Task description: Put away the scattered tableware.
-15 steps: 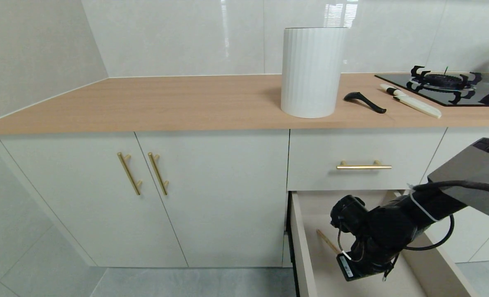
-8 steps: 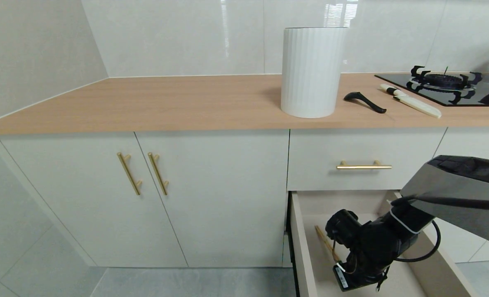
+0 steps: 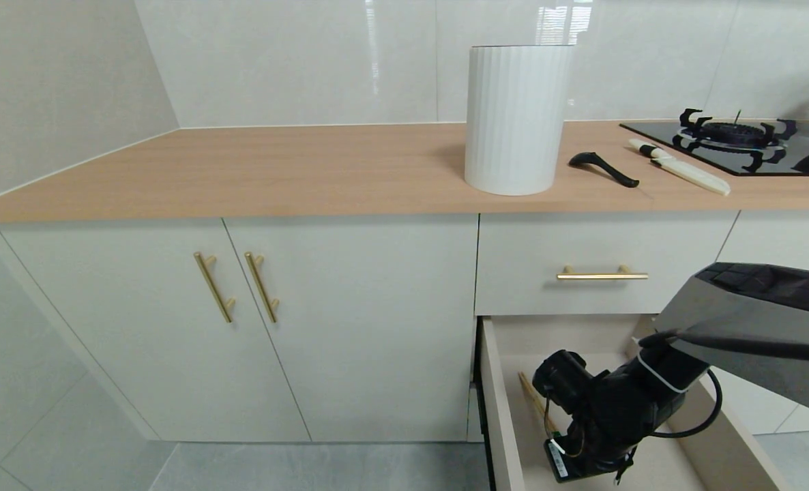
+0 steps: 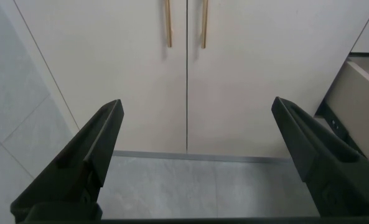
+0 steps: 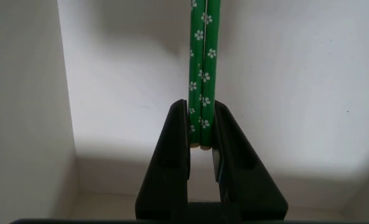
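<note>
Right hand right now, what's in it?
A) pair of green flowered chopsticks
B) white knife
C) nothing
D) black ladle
A: in the right wrist view, the right hand is shut on the pair of green flowered chopsticks, with the fingers pressing on both sides. In the head view it is down inside the open drawer.

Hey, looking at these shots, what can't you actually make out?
1. Head view: the right arm covers where the right claw grips the chopsticks, inside the drawer.
2. Right wrist view: the chopsticks' far ends are cut off by the picture's edge.
3. Head view: the white container hides its inside behind its own wall.
</note>
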Tool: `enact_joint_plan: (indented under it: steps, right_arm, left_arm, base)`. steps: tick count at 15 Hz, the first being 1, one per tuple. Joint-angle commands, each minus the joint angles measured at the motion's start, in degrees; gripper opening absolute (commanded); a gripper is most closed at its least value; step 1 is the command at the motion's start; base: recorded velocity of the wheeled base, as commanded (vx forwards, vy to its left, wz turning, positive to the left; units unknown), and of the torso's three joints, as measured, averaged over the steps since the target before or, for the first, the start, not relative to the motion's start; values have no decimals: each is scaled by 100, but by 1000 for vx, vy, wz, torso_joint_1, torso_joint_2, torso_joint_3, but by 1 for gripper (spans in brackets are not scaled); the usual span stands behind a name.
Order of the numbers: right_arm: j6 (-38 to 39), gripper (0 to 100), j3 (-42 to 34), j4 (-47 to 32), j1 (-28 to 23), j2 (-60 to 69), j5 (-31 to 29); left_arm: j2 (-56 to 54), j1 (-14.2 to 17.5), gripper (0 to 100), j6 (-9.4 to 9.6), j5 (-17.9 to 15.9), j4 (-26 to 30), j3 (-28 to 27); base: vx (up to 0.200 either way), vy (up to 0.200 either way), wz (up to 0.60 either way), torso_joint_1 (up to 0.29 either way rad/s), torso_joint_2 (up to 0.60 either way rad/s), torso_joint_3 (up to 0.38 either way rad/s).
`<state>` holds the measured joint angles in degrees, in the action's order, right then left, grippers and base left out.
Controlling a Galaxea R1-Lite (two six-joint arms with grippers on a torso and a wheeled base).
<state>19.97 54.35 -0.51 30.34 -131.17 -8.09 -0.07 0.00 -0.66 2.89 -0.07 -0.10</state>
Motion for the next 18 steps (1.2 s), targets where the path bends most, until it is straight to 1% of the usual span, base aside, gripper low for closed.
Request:
enact_joint_plan:
  steps: [1,2,9,11,14,16,17,18]
  right_arm:
    - [-2,0,-3,16,7,4,1]
    - [-2,100,-3,16,7,4,1]
    - [-2,100,-47,16,7,74,10]
    - [-28,100,-179,42,-20,619,-43]
    - [-230,100,-363,25,-398,1700,-175]
    - [-670,100,-398,7,-890,2509,-280]
    - [-749,100,-407,7,-1004,2684,-280]
    - [-1048,100,-442,7,-1312,3221,-245]
  left_arm:
    - [7,0,100,-4,1,-1,1]
    - [7,0,100,-4,1,-1,1]
    - [7,0,100,-4,1,-1,1]
    - [7,0,100,-4,1,-1,1]
    - [7,0,100,-4,1,-1,1]
    - [7,0,100,-4,1,-1,1]
    - [7,0,100,-4,1,-1,1]
    - [7,0,100,-4,1,-1,1]
  base:
    - [0,0,0,0,0,0]
    - [0,0,0,0,0,0]
    - [0,0,0,0,0,0]
    - [0,0,0,0,0,0]
    - [0,0,0,0,0,0]
    - [0,0,0,0,0,0]
    - [0,0,0,0,0,0]
    - [0,0,0,0,0,0]
